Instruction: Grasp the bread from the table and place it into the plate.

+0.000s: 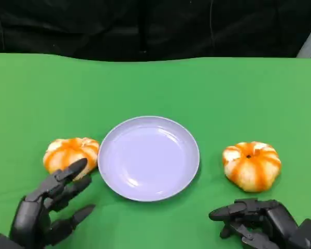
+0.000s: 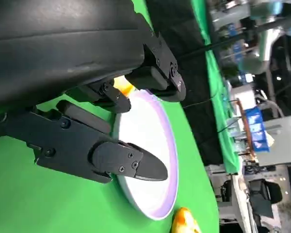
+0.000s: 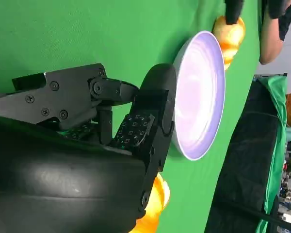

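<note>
Two round orange-and-white striped breads lie on the green table, one on each side of an empty lilac plate (image 1: 147,158). The left bread (image 1: 71,154) is just beyond my left hand (image 1: 52,207), whose spread fingers reach toward it and hold nothing; one fingertip overlaps its near edge. The right bread (image 1: 251,165) lies just beyond my right hand (image 1: 259,223), which rests low with fingers apart and nothing in it. The left wrist view has my left hand (image 2: 87,73), the plate (image 2: 148,145) and the right bread (image 2: 184,222). Past my right hand (image 3: 136,131) are the plate (image 3: 199,111) and the right bread (image 3: 155,204).
The green table cloth (image 1: 155,88) runs back to a dark backdrop (image 1: 145,26). Open green surface lies behind the plate. What looks like a person's arm (image 3: 274,34) stands beside the table's far side in the right wrist view.
</note>
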